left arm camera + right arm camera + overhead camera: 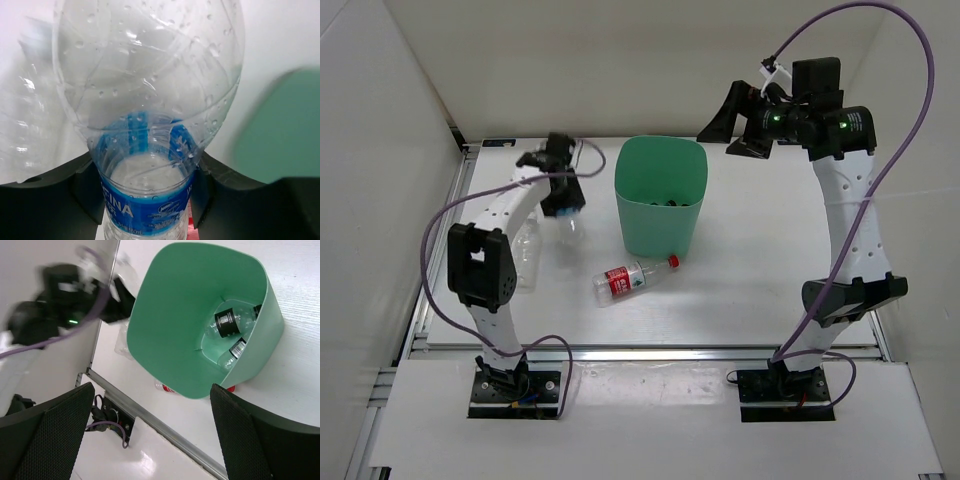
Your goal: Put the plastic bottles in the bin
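Observation:
The green bin (660, 195) stands upright at the table's middle back. My left gripper (563, 206) is just left of it, shut on a clear blue-labelled bottle (572, 229). In the left wrist view the jaws (144, 185) press that bottle (147, 90) on both sides at its label. A red-labelled, red-capped bottle (635, 278) lies on the table in front of the bin. An unlabelled clear bottle (527, 255) lies under my left arm. My right gripper (740, 125) is open and empty, raised right of and above the bin. The right wrist view shows the bin (190, 320) with dark-labelled bottles (229, 323) inside.
White walls close the table on the left, back and right. A metal rail (650, 350) runs along the near edge. The left arm's purple cable (440, 300) loops beside its base. The bin also shows blurred at the right of the left wrist view (285, 130).

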Available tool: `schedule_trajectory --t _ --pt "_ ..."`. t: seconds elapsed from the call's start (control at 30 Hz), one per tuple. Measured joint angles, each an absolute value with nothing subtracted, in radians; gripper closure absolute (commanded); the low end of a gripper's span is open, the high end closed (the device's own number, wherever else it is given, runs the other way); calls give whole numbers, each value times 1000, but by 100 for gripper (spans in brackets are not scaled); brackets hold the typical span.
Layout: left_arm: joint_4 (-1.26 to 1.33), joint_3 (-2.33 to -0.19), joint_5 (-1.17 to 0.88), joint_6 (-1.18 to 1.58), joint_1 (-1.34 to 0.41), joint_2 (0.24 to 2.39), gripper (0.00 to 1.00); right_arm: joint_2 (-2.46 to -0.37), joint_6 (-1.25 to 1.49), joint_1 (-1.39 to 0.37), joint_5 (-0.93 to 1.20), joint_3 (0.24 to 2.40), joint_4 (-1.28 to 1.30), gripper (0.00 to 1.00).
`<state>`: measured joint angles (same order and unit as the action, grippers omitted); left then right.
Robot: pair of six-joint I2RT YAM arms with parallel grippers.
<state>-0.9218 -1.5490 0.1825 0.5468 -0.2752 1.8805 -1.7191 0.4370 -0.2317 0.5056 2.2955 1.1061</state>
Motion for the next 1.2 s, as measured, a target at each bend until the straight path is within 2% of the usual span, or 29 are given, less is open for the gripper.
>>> schedule_trajectory --t 0.13,0.23,0.4,0.5,0.57,0.63,0.7,0.8,0.93,1.1,1.2 --pt "-973 -1952 221 579 -282 1855 59 -1719 437 -216 517 2293 1114 0" --pt "-937 -2196 207 573 -288 1824 54 -1720 437 -213 528 2292 1114 0" --pt "-865 -2408 114 561 -346 1816 55 -1720 437 -212 543 2292 1115 0" --pt "-813 -2486 64 551 -419 1901 45 -1720 437 -212 551 2292 1117 0" --pt "-777 -2490 34 542 -472 1974 43 -1719 436 -212 553 2286 1118 0" --pt "-769 -2496 -6 537 -510 2058 32 -1719 437 -212 554 2268 1118 0" --pt "-772 -2496 -36 531 -537 2136 0 -1718 435 -212 554 2247 1120 0" --pt "-789 -2466 -45 508 -561 2193 0 -1718 433 -212 553 2226 1125 0" --pt "-812 -2383 45 439 -589 2122 0 -1715 433 -212 554 2212 1127 0" --pt "-775 -2177 279 395 -590 1790 0 -1714 433 -212 554 2201 1127 0" --pt "-728 -1938 324 393 -446 1504 1 -1714 433 -215 556 2201 1127 0"
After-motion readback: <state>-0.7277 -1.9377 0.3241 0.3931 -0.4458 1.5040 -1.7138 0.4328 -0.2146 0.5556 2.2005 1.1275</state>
